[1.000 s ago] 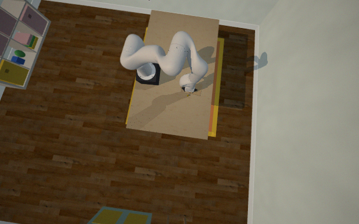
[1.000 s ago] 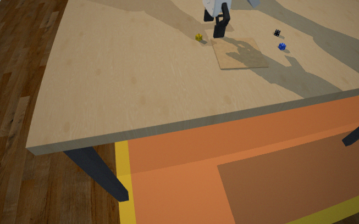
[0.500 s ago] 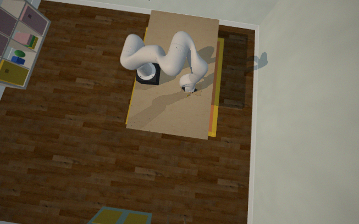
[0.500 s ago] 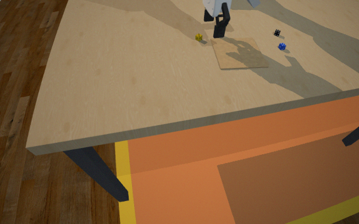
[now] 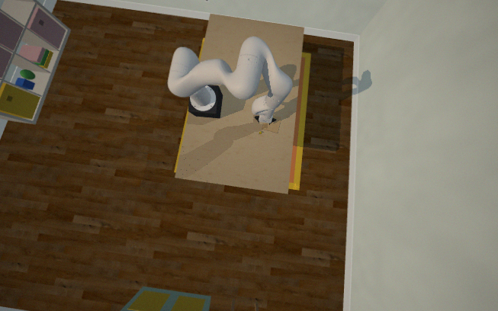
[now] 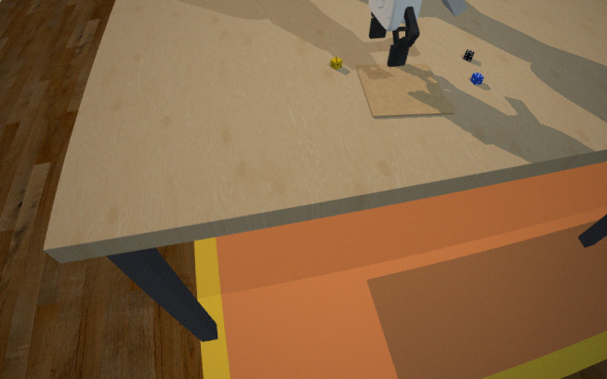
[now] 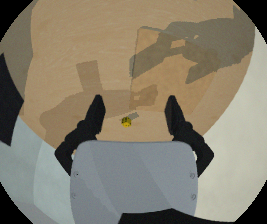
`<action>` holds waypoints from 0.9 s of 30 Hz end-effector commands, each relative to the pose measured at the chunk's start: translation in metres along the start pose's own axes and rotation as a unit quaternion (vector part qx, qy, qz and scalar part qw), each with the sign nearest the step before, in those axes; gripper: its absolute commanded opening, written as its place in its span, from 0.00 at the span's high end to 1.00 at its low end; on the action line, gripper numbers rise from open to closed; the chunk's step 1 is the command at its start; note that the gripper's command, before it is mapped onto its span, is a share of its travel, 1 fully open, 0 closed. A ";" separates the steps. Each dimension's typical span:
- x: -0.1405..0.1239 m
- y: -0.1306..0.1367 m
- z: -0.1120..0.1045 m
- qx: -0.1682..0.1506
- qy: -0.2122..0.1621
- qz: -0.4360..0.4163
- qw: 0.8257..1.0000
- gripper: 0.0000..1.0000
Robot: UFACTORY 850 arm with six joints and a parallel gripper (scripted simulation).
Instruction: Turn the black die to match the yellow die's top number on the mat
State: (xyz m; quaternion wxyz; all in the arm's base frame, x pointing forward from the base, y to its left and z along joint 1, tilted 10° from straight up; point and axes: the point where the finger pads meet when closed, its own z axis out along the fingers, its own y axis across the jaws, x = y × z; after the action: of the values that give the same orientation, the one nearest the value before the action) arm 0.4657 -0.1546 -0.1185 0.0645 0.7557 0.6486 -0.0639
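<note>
The yellow die lies on the table just left of the mat, and in the wrist view it sits between my fingers, far below them. My gripper is open and empty, raised above the mat's far left corner. It also shows in the wrist view. The pips on the dice are too small to read.
A blue die lies on the table right of the mat, in front of the black die. The table's right edge is close beyond the dice. The arm's base stands on the table at the left.
</note>
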 end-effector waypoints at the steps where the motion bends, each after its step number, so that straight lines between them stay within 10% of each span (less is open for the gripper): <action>1: 0.020 0.008 0.000 0.002 -0.001 0.000 1.000 0.00; 27: 0.179 0.063 0.000 0.002 -0.001 0.000 1.000 0.00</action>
State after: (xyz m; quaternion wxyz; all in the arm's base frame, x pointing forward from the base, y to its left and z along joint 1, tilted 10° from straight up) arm 0.5439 -0.0065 -0.1469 0.0776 0.7551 0.6491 -0.0499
